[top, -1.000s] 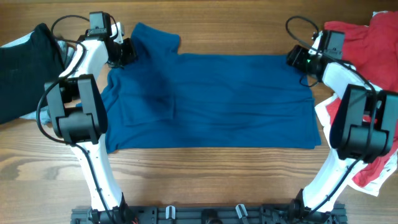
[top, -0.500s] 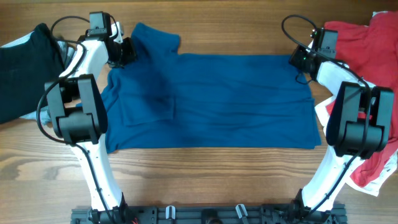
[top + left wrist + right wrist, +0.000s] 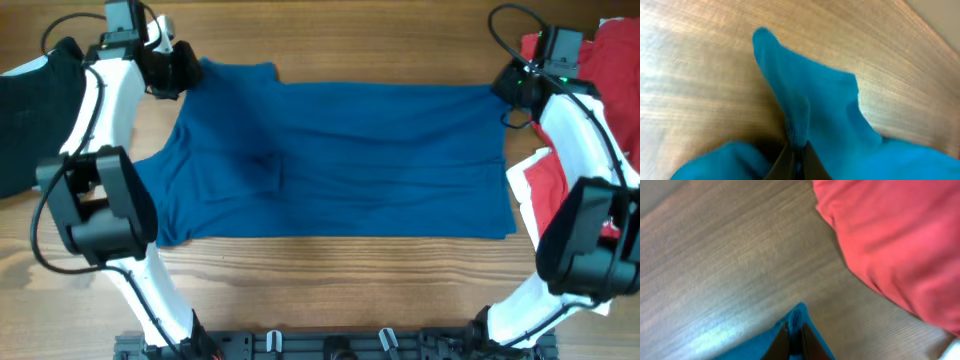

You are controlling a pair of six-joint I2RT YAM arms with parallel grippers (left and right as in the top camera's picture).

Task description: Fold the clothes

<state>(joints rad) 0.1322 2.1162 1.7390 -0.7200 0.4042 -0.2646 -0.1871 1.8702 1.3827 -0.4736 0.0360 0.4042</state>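
Note:
A large dark blue shirt [image 3: 340, 165] lies spread across the middle of the wooden table. My left gripper [image 3: 180, 72] is at its far left corner, shut on a raised fold of the blue cloth [image 3: 805, 110]. My right gripper [image 3: 503, 92] is at the far right corner, shut on the blue shirt's edge [image 3: 796, 317]. A red shirt [image 3: 590, 70] lies heaped at the right edge, also large in the right wrist view as red cloth [image 3: 895, 245]. Black clothes [image 3: 30, 110] lie at the far left.
White and red cloth [image 3: 530, 180] lies beside the right arm's base. Bare wood [image 3: 330, 290] runs along the front, before the rail [image 3: 330, 345] at the table's near edge.
The right gripper has shut on the blue shirt's far right corner. Both grippers have moved outward and away, pulling the shirt's far edge taut and wider.

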